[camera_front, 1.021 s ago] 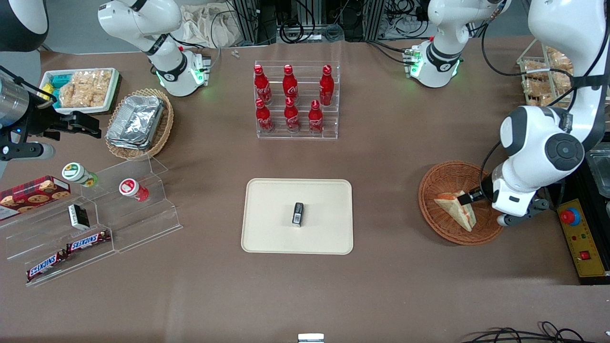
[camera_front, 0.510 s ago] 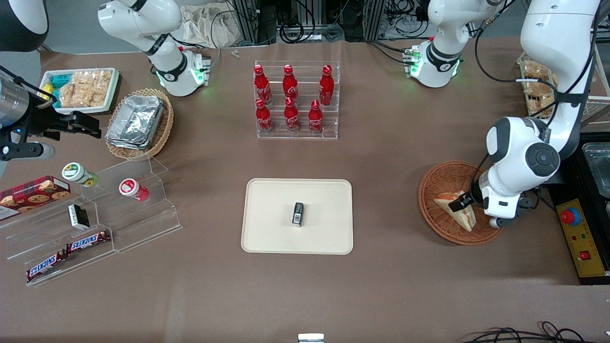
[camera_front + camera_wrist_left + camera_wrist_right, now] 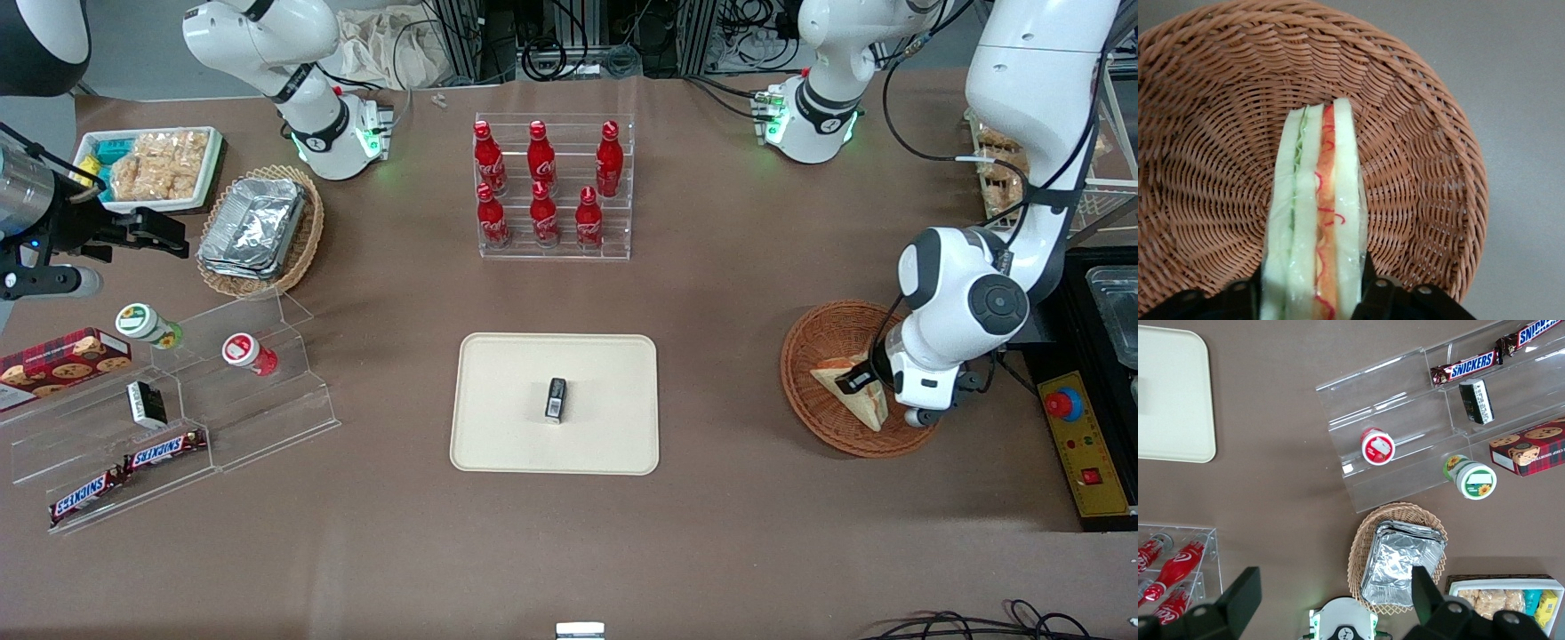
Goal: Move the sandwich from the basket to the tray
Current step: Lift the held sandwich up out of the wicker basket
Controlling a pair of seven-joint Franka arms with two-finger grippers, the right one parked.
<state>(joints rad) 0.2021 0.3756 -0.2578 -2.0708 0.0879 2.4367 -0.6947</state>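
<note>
claw (image 3: 1313,293) cut off, sandwich (image 3: 1315,220) end hidden

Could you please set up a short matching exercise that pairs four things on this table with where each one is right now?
Things:
1. sandwich
2. small black packet
3. red bottles
4. pincer

Places:
A. on the cream tray
B. in the clear tiered rack
C. standing on edge in the reddish-brown basket
D. straddling the sandwich, one finger at each bread face

Pairs: 1-C, 2-A, 3-B, 4-D
</note>
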